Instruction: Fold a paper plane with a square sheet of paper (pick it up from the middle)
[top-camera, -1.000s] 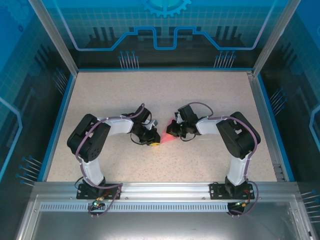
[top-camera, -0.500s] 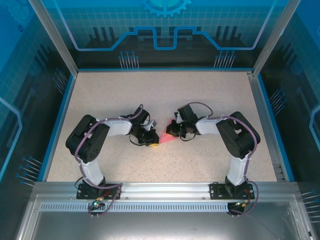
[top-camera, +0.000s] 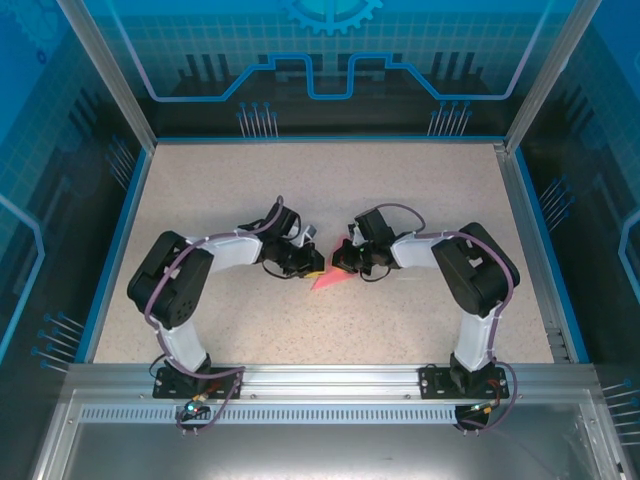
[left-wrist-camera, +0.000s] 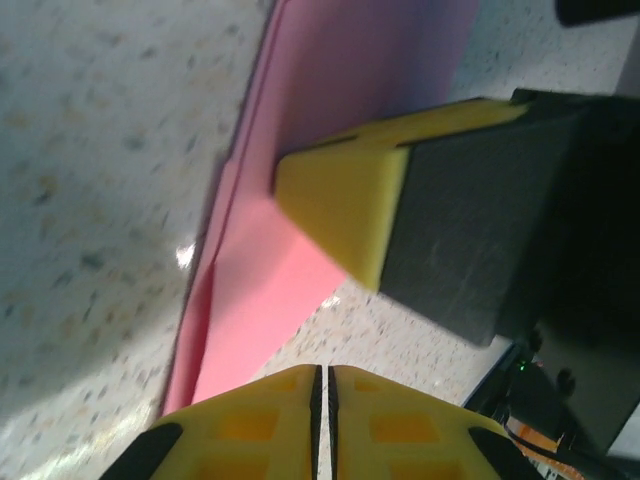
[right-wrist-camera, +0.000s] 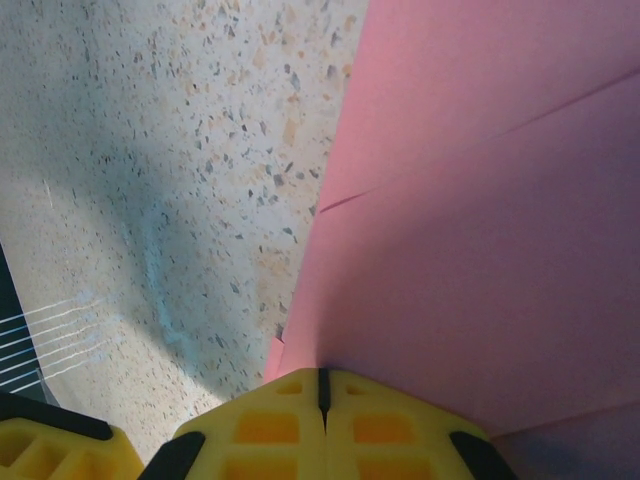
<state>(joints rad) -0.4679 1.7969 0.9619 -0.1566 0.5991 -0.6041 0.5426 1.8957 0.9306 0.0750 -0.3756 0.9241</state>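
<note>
From where I stand, the job looks to be mid-fold. The pink paper (top-camera: 328, 281) is no longer a flat square; it lies on the speckled table (top-camera: 420, 190) as a narrow pointed wedge, just in front of and between the two arms. The left gripper (top-camera: 303, 264) has its yellow fingers (left-wrist-camera: 400, 420) drawn together to a thin slit over the paper's near end. I cannot tell whether a layer is nipped between them. The right gripper (top-camera: 345, 262) is fully closed, with its tips down on the paper (right-wrist-camera: 480, 200) beside a crease line (right-wrist-camera: 480, 135), so it seems to be pinning or pressing rather than lifting. I judge this a creasing step. The next move probably calls for one closed tip to hold the paper steady while the other slides along the fold, without dragging the sheet askew.
</note>
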